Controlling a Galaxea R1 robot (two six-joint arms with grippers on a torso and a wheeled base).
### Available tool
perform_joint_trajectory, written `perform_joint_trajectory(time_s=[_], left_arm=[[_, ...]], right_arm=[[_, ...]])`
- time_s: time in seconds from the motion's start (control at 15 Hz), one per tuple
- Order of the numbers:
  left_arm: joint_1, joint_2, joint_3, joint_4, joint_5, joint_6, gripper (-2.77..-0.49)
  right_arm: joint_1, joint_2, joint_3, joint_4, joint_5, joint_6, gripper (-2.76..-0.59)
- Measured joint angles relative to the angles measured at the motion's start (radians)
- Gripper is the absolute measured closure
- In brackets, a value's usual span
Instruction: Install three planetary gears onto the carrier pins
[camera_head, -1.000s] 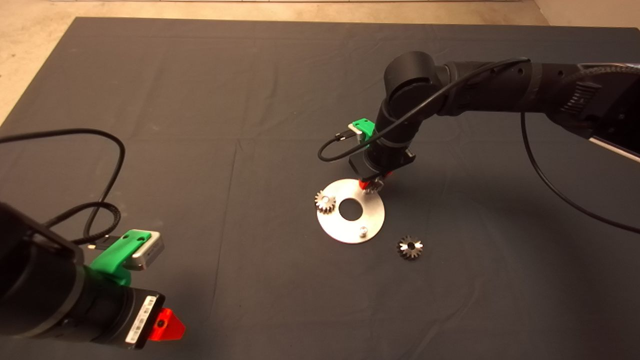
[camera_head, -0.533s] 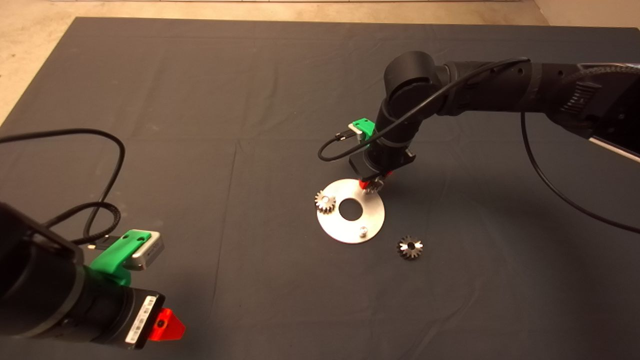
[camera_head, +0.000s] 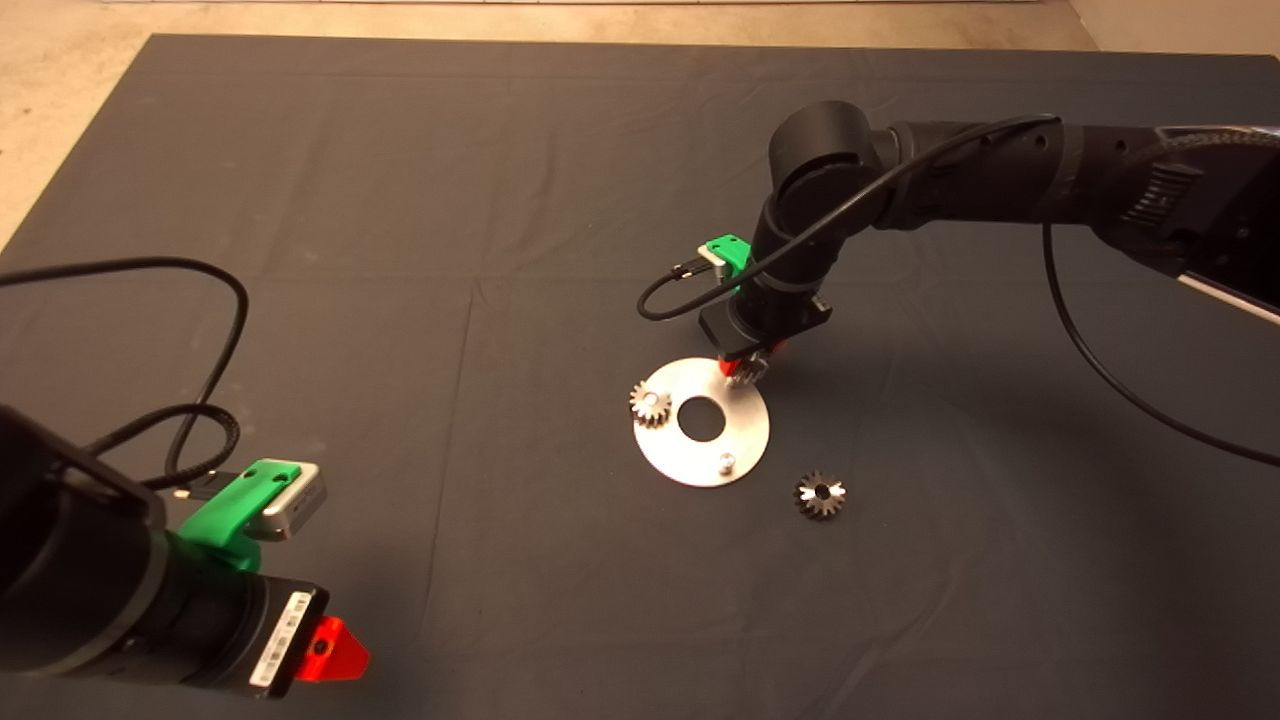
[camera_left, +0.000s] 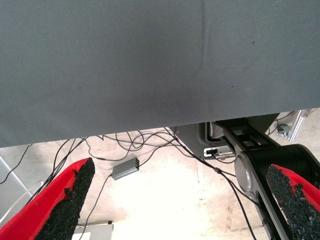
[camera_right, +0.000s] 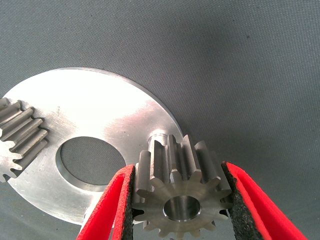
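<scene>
From the head view you see the right hand (camera_head: 748, 366) down over the far edge of the silver disc (camera_head: 735, 448), gripping one of the planetary gears (camera_head: 747, 371) over a carrier pin there; whether the gear is already on the pin is hard to judge from this angle. A second gear (camera_head: 650, 404) sits on the pin at the disc's left side. The third gear (camera_head: 820, 494) lies on the dark mat (camera_head: 400, 300) covering the table, just beside the disc. One pin (camera_head: 727, 461) stands bare near the disc's near edge. The left hand (camera_head: 335, 648) waits at the lower left edge.

In the left wrist view, your left hand's fingers (camera_left: 67, 202) stand wide apart, holding nothing, with cables (camera_left: 150, 145) on the floor beyond the mat.

In the right wrist view, both pads press the held gear's flanks, its centre hole close to the pin (camera_right: 159, 137).
</scene>
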Motion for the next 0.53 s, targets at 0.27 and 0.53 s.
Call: perform_joint_trajectory(time_s=[0.27,0.53], left_arm=[[0.0,0.0,0.0,0.0,0.0,0.0,-2.48],[0.0,0.0,0.0,0.0,0.0,0.0,-2.48]], right_arm=[[0.0,0.0,0.0,0.0,0.0,-0.001,-1.07],[0.0,0.003,0.0,0.0,0.001,-0.001,-1.07]])
